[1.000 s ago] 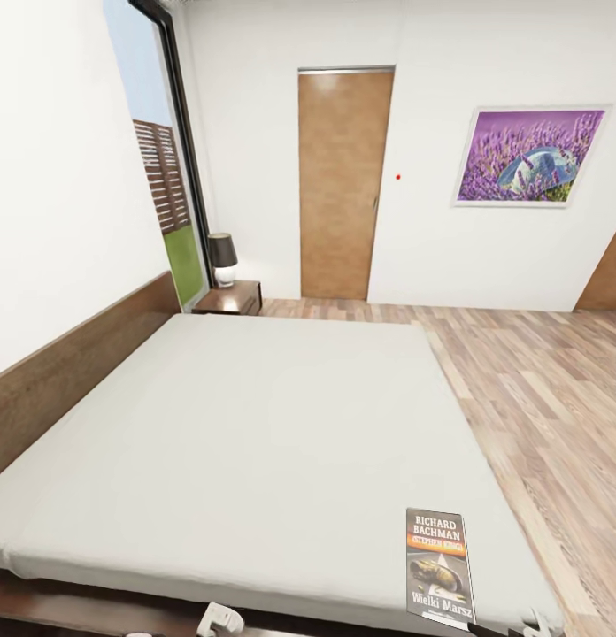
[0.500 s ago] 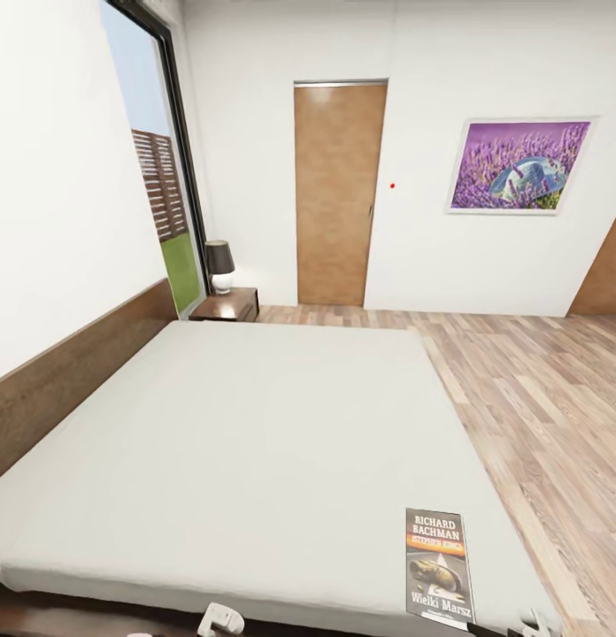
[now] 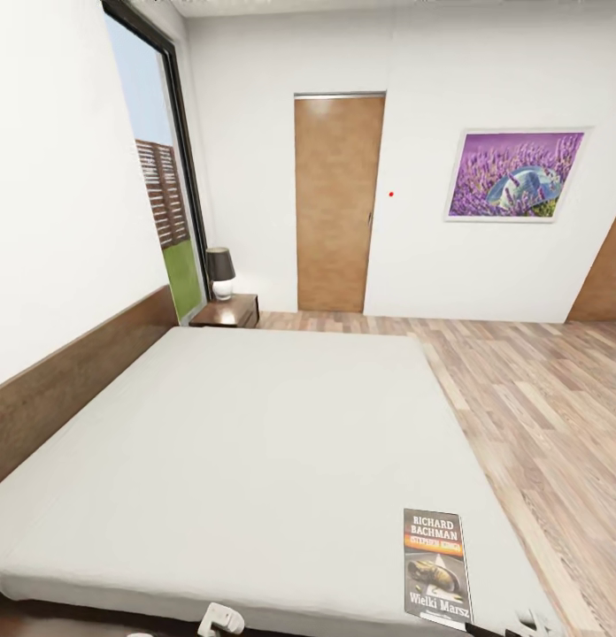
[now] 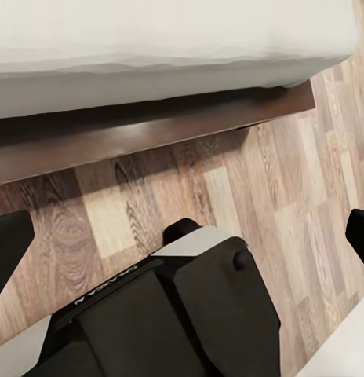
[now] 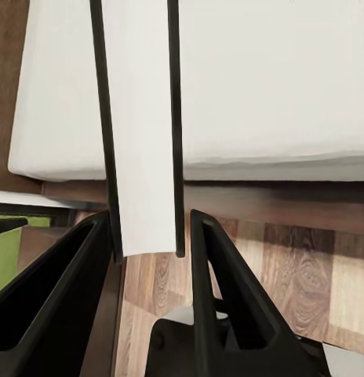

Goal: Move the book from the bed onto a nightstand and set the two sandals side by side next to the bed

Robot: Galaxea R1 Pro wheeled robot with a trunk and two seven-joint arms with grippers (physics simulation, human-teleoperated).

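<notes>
The book [image 3: 437, 566] is held in my right gripper, above the bed's near edge, its cover with white lettering in view. A nightstand [image 3: 227, 311] stands beyond the bed's far left corner, by the headboard. My left gripper [image 4: 186, 220] is open above the wood floor just in front of the bed frame [image 4: 151, 133]. My right gripper [image 5: 148, 220] is closed on the book, pointing at the mattress edge [image 5: 268, 169]. A bit of each arm shows at the bottom of the head view, below the mattress's near edge. The sandals are out of view.
A small dark-shaded lamp [image 3: 221, 270] stands on the nightstand. A tall window [image 3: 157, 195] is at the left, a tan door [image 3: 336, 203] in the far wall, and a purple picture [image 3: 515, 174] to its right. Wood floor [image 3: 538, 398] runs along the bed's right side.
The whole head view has shifted: door, picture and nightstand sit lower in the picture now, so the camera moved. The book is still in my right gripper.
</notes>
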